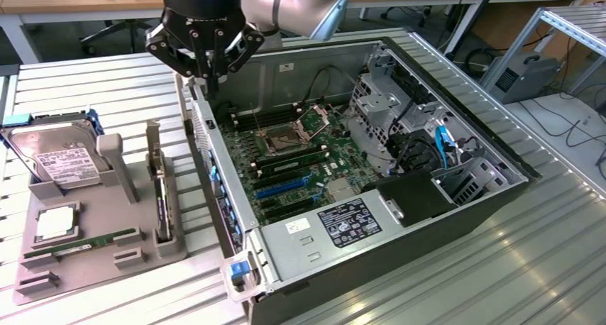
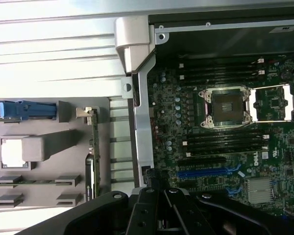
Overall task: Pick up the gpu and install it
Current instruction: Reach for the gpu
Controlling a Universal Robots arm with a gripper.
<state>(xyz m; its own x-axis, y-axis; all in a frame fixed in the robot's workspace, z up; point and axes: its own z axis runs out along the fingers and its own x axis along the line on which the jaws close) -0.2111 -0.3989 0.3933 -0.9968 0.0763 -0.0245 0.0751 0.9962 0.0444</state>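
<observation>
**Gripper.** The gripper point(image 1: 206, 74) hangs above the rear corner of the open computer case point(image 1: 313, 64), on the exterior view's left side of it. Its fingers are drawn together and nothing is seen between them. In the wrist view the closed fingertips point(image 2: 158, 190) sit over the case's side rail, beside the motherboard point(image 2: 220, 161).

**Task item.** The gpu point(image 1: 161, 199) stands on edge in a slot of the grey tray point(image 1: 90, 268), on the slatted metal table point(image 1: 95, 84) just beside the case. It is well apart from the gripper. The wrist view shows it edge-on as a thin green strip point(image 2: 93, 147).

**Other tray contents.** A hard drive point(image 1: 59, 162) with a white label, a CPU point(image 1: 55, 222) and a RAM stick point(image 1: 81, 245).

**Case interior.** The CPU socket point(image 1: 284, 137) is open. A blue expansion slot point(image 1: 279, 187) lies bare on the board.
</observation>
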